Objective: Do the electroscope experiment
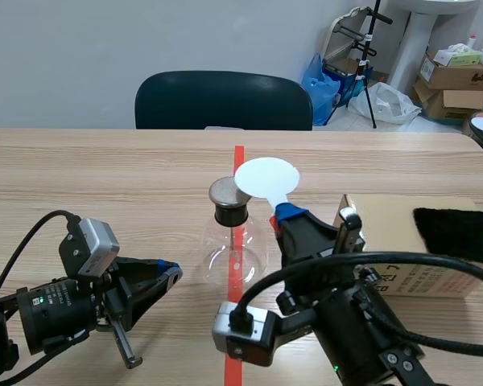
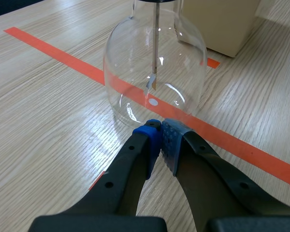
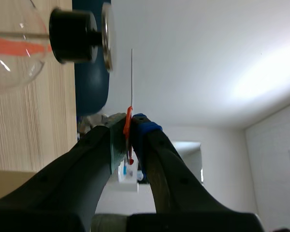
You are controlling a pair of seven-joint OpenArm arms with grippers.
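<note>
- L gripper (image 1: 172,270): near edge of table (image 1: 105,185), left of flask; fingers together, empty.
- Flask (image 1: 235,251): mid-table on tape line (image 1: 239,154), metal cap (image 1: 224,193) on top.
- Disc (image 1: 266,177): clamped in R gripper (image 1: 288,215), just beside cap, not touching.
- Box (image 1: 386,215) w/ cloth (image 1: 459,233): right edge.
- Risk: overshoot knocks cap, tips flask.

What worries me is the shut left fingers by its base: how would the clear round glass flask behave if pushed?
The clear round glass flask looks thin-walled, so probably light and fragile. Its wide base suggests it slides on the wooden table rather than tips, though the black stopper and metal disc add top weight.
</note>
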